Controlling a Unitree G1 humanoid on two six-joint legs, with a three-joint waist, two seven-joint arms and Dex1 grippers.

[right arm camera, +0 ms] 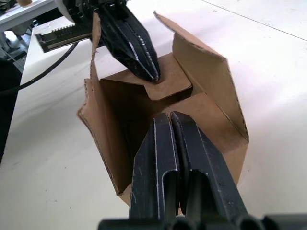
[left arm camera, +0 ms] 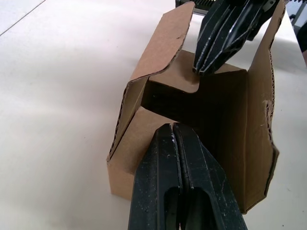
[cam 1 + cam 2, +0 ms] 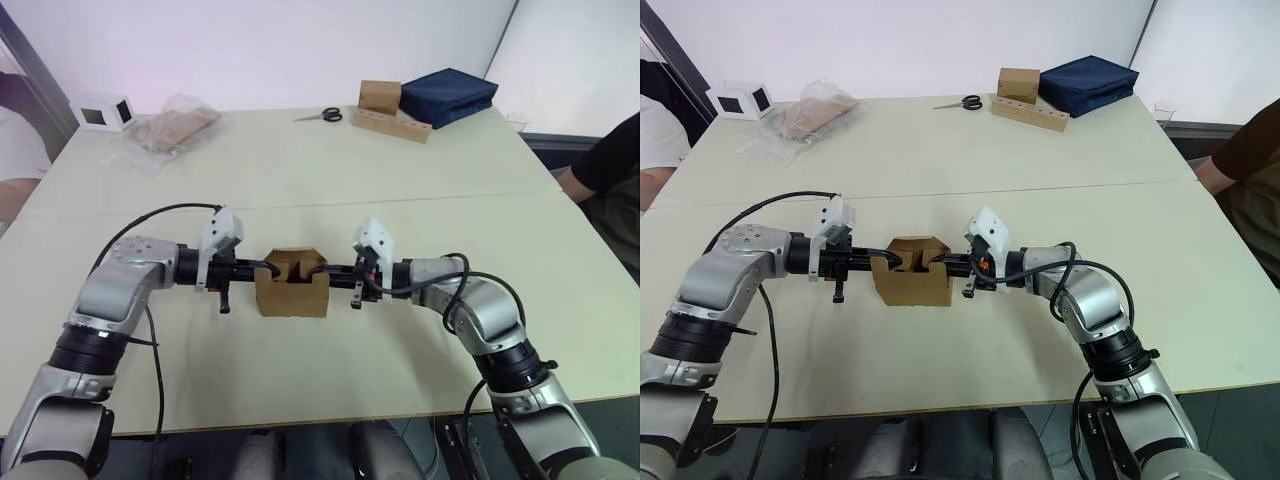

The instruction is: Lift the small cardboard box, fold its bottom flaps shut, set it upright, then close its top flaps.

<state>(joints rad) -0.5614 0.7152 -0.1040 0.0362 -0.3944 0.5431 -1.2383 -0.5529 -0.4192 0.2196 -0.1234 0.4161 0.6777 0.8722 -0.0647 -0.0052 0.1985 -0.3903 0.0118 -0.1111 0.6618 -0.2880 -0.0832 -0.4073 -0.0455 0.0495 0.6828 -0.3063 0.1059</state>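
— Head view? Saw the small cardboard box [image 3: 292, 285] upright on the tabletop [image 3: 400, 170] between both arms.
— Left wrist? Showed left claw [image 2: 175, 132] pinched closed, pressing a side flap [image 2: 144, 129] inward.
— Right wrist? Showed right claw [image 1: 169, 120] likewise closed, tips on the opposite flap [image 1: 211, 120]; top flaps [image 1: 204, 62] open.

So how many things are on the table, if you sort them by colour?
Brown: 3, the small open brown cardboard box, the blocky brown cardboard box on its long slab and the brown stuff in a clear plastic bag.
White: 1, the white cube with dark windows.
Blue: 1, the folded dark blue cloth bag.
Black: 1, the black-handled scissors.
Total: 6.
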